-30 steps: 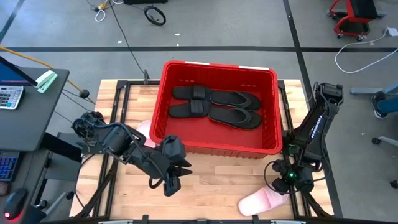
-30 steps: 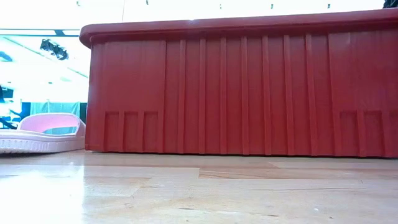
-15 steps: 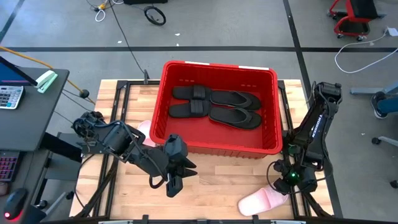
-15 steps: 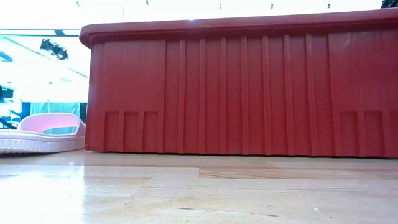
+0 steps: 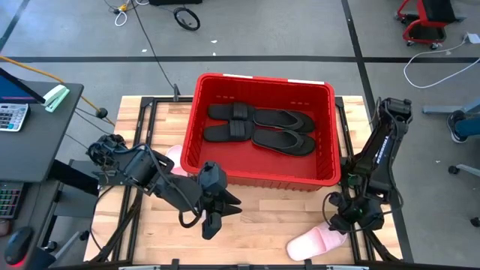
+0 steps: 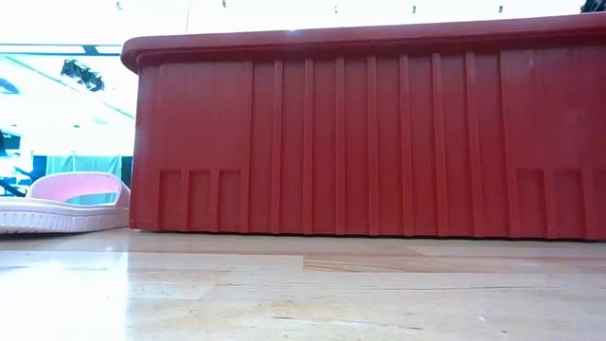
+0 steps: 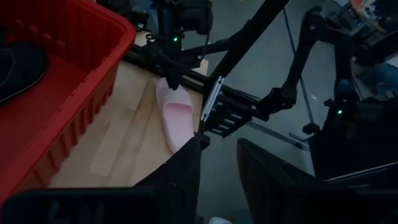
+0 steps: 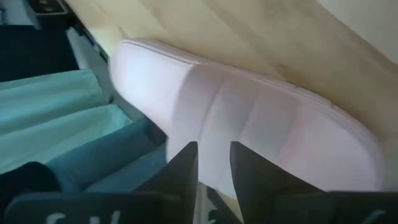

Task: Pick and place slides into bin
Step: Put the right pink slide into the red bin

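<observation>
The right gripper [image 5: 339, 222], fingers narrowly parted and empty, hovers directly over the pale pink wide-band rubber slide [image 5: 316, 243], whose long axis runs left-right at the table's near edge. The left gripper [image 5: 213, 223], fingers slightly apart, waits mid-table.

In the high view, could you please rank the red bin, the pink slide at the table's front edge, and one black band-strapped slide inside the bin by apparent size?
1. Red bin, clearly largest.
2 and 3. Pink slide and black band-strapped slide: they look alike in length, so no ranking; the right hand partly covers the pink one.

No words, labels, brand names, numbers or signs to read on the bin [image 5: 262, 178] or on the slides [image 5: 259, 127].
</observation>
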Available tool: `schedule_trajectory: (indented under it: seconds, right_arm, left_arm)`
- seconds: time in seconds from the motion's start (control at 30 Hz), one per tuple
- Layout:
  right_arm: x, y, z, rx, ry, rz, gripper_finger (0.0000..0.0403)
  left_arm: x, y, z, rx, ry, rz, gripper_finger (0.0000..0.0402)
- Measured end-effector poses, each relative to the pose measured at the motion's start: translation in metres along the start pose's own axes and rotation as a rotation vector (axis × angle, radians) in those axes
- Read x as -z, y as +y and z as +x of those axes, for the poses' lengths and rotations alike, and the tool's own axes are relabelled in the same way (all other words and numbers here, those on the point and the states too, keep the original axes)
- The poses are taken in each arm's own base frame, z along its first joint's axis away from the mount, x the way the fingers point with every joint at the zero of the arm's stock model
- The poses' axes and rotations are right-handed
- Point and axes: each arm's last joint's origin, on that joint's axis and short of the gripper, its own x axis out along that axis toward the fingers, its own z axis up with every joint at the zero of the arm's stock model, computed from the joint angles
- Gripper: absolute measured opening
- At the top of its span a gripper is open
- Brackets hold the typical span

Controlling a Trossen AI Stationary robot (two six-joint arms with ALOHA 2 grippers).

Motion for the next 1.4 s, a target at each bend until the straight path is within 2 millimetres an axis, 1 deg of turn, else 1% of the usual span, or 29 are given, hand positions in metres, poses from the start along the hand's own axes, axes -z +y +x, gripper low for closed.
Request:
schedule_trajectory:
  seconds: [0.07, 0.13, 0.33, 0.47, 0.6, 0.7, 0.77, 0.87, 0.97, 1.23, 1.4]
  right_arm:
    - [-0.004, 0.003, -0.001, -0.018, -0.006, 0.000, 0.0100]
    - [-0.007, 0.011, 0.000, -0.084, -0.027, 0.018, 0.0100]
    - [-0.014, 0.024, 0.002, -0.161, -0.034, -0.102, 0.0100]
    - [-0.019, 0.026, 0.004, -0.158, -0.051, -0.109, 0.0100]
    - [-0.016, 0.025, 0.004, -0.138, 0.034, -0.016, 0.0100]
    - [-0.008, 0.025, 0.004, -0.112, 0.156, 0.040, 0.0100]
    - [-0.004, 0.022, 0.006, -0.078, 0.183, 0.061, 0.0100]
    - [-0.002, 0.017, 0.012, -0.031, 0.155, 0.126, 0.0100]
    - [-0.004, 0.016, 0.020, -0.021, 0.102, 0.163, 0.0100]
    - [-0.014, 0.015, 0.045, 0.008, 0.021, 0.168, 0.0100]
    - [-0.025, 0.028, 0.059, -0.090, -0.006, 0.125, 0.0100]
  left_arm:
    - [0.000, 0.000, 0.000, 0.002, -0.003, -0.001, 0.0110]
    - [0.000, 0.000, 0.000, 0.002, -0.003, -0.001, 0.0110]
    - [0.000, 0.000, 0.000, 0.002, -0.002, -0.001, 0.0111]
    - [0.000, 0.000, 0.000, 0.002, -0.002, -0.001, 0.0110]
    - [0.000, 0.000, 0.000, 0.002, -0.002, -0.001, 0.0112]
    - [0.000, 0.000, 0.000, 0.002, -0.002, -0.001, 0.0110]
    - [0.000, -0.001, 0.000, 0.004, -0.001, 0.000, 0.0110]
    - [0.001, -0.001, 0.000, 0.004, 0.000, 0.006, 0.0111]
    - [0.001, -0.001, 0.000, 0.001, 0.004, 0.011, 0.0111]
    - [0.002, 0.000, -0.001, -0.009, 0.015, 0.017, 0.0112]
    - [0.004, 0.000, -0.001, -0.014, 0.027, 0.025, 0.0110]
